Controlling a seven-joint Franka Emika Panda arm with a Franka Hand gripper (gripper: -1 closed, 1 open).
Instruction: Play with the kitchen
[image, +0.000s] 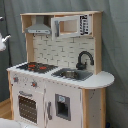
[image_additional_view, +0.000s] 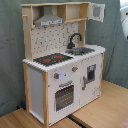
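The kitchen (image: 70, 97) (image_additional_view: 37, 90) is a tall white and light-wood toy unit that fills both exterior views. On its counter are a red-ringed black hob (image: 35, 66) (image_additional_view: 52, 59), a steel sink (image: 72, 75) (image_additional_view: 83, 50) and a black faucet (image: 84, 59) (image_additional_view: 75, 39). A grey hood (image: 39, 27) (image_additional_view: 49, 20) hangs above the hob. The oven door (image: 27, 107) (image_additional_view: 65, 97) is closed, with knobs (image_additional_view: 57, 76) above it. A white part of my arm (image_additional_view: 124, 21) shows at the second exterior view's right edge, and another white piece of the arm (image: 3, 41) at the first exterior view's left edge, clear of the kitchen.
A small upper cabinet door (image_additional_view: 97, 11) stands open at the top corner. A microwave-style cupboard (image: 70, 26) sits beside the hood. The kitchen stands on a wooden table (image_additional_view: 107, 107) in front of a grey-green curtain (image_additional_view: 10, 45).
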